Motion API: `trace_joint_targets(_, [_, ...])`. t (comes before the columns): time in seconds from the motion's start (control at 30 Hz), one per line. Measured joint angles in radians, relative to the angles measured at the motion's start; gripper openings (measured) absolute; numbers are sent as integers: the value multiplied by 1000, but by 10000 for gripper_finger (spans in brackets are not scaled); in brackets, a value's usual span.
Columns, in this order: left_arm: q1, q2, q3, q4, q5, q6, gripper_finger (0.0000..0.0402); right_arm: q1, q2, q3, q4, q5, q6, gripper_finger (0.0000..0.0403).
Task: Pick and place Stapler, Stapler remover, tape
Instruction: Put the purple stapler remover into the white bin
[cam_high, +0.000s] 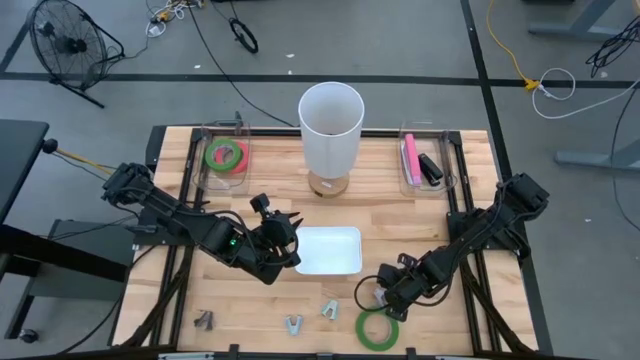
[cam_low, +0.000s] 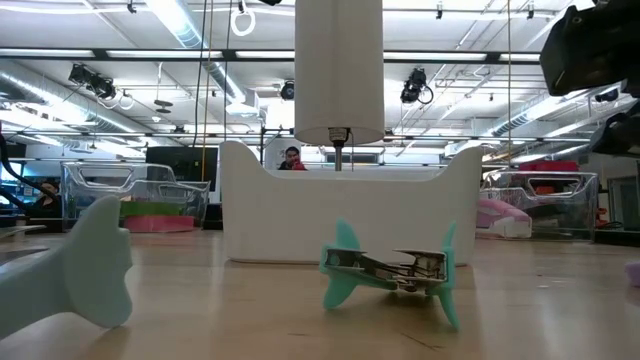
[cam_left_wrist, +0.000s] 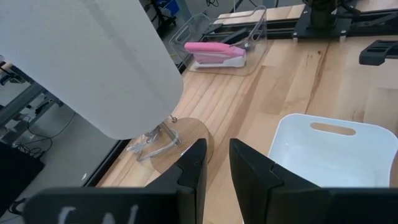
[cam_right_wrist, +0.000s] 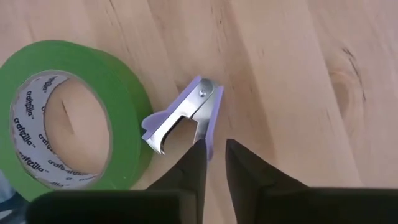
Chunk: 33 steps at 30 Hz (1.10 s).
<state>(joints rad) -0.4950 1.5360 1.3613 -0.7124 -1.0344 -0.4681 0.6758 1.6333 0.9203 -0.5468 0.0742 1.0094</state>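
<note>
A purple staple remover (cam_right_wrist: 183, 118) lies on the wooden table beside a green tape roll (cam_right_wrist: 68, 121), which lies flat near the front edge (cam_high: 377, 328). My right gripper (cam_right_wrist: 214, 155) hovers just short of the remover, its fingers a narrow gap apart and empty. My left gripper (cam_left_wrist: 217, 165) waits by the white tray's left edge (cam_high: 300, 250), also a narrow gap apart and empty. A pink stapler (cam_high: 410, 158) and a black stapler (cam_high: 430, 168) lie in the far right clear bin. Another green tape roll (cam_high: 226, 154) lies in the far left bin. My right gripper's one fingertip (cam_right_wrist: 198, 152) stands at the edge of the purple remover's handle (cam_right_wrist: 208, 140); I cannot tell whether it touches it. The remover lies flat on the table, beyond the fingertips.
A tall white shade on a round base (cam_high: 330, 125) stands at the far middle. A white tray (cam_high: 340, 262) sits at the centre. Two teal staple removers (cam_high: 293, 323) (cam_high: 329, 310) and a grey one (cam_high: 204, 320) lie along the near edge.
</note>
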Motion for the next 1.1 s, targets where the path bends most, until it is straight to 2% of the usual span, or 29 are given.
trace_joint_targets(0.17, [0,0,0,0,0,0,73,0,0,0,0,-1,2,39])
trace_joint_targets(0.73, [0,0,0,0,0,-1,73,0,0,0,0,-5,31,25])
trace_joint_targets(1.1, [0,0,0,0,0,-1,73,1,21,0,30,-18,52,53])
